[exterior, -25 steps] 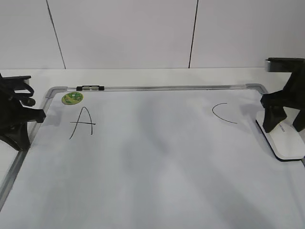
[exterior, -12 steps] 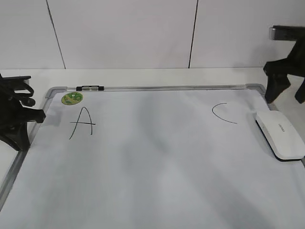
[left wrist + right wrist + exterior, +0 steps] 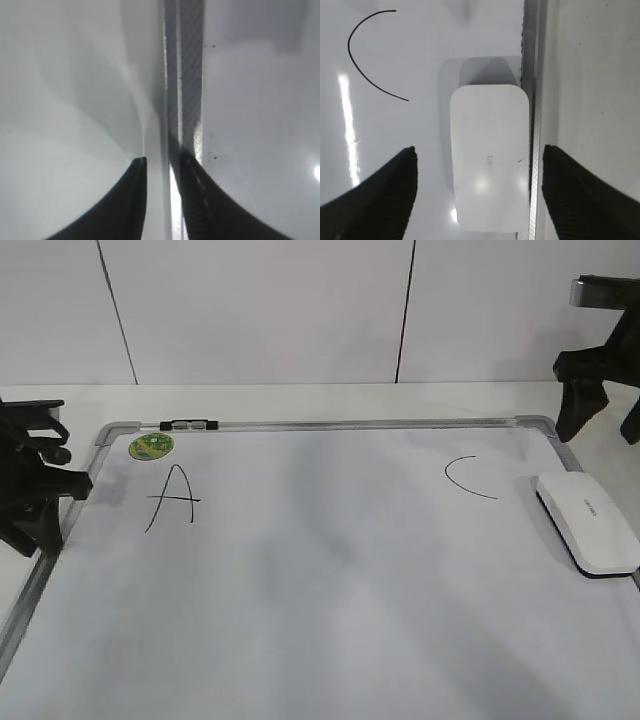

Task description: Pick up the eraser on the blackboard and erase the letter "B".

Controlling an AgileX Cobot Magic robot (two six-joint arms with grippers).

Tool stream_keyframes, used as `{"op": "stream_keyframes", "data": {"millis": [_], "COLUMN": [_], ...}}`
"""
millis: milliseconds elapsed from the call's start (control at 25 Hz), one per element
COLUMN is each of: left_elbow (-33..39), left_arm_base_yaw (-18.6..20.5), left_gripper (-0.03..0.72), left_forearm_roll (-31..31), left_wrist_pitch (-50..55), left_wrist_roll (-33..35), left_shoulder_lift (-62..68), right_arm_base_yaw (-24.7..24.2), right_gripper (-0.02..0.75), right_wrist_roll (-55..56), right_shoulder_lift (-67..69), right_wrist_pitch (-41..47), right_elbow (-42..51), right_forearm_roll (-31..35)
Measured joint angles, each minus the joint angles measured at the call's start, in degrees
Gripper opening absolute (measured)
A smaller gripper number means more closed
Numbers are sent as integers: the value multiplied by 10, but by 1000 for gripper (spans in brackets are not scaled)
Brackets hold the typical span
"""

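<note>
Judging from the board, no letter "B" shows anywhere: only the "A" (image 3: 173,496) at the far left and the curved "C" (image 3: 468,478) at the far right are written on the blackboard (image 3: 330,590), with bare white surface between them. The erasing looks done, and the step in hand appears to be parking the arm clear of the eraser.

The eraser (image 3: 587,524) lies flat on the blackboard at its right edge, just right of the "C", its long side close against the grey frame; the right wrist view shows it whole and untouched (image 3: 489,157).

The right claw (image 3: 598,410) hangs above the far right corner of the board, well above the eraser. Its jaws stand wide apart and grip nothing; in the right wrist view the two fingers (image 3: 380,195) sit on either side of the eraser with clear gaps.

The left claw (image 3: 35,495) sits low at the left frame of the board. Its jaws are only narrowly parted, straddling the frame rail (image 3: 182,90) in the left wrist view, and whether they press on it cannot be told.

To finish well, the right arm should rise straight and draw away without swinging low across the eraser or the "C", since a brushing finger could smear that letter or nudge the eraser off the edge onto the bench (image 3: 300,398). The green sticker (image 3: 152,446) near the "A" needs no attention.
</note>
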Motion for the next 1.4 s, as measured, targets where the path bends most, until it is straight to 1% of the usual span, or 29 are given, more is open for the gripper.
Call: {"op": "stream_keyframes", "data": {"millis": [40,120,240,440,600,760,920,1080,1240,1400], "left_elbow": [0,-2,-13,-46,-66,-67,-67,-66,-55,-38], "left_arm_base_yaw": [0,0,0,0,0,0,0,0,0,0], "left_gripper": [214,250,270,274,274,275,275,274,274,251], "left_forearm_roll": [2,6,7,11,26,29,32,34,35,35], "left_wrist_pitch": [0,1,23,58,101,143,148,154,158,162], "left_wrist_roll": [0,0,1,1,1,2,2,2,2,2], "left_shoulder_lift": [0,-1,-2,-27,-51,-80,-126,-192,-271,-350], "right_arm_base_yaw": [0,0,0,0,0,0,0,0,0,0], "right_gripper": [593,593,593,593,593,593,592,589,589,588], "right_wrist_roll": [1,1,1,1,1,1,1,2,2,2], "right_shoulder_lift": [0,0,0,-2,-21,-54,-109,-182,-264,-350], "right_wrist_pitch": [0,0,0,1,1,3,3,3,4,6], "right_elbow": [0,0,0,0,0,0,11,68,157,242], "right_forearm_roll": [0,1,1,3,3,8,13,22,26,26]}}
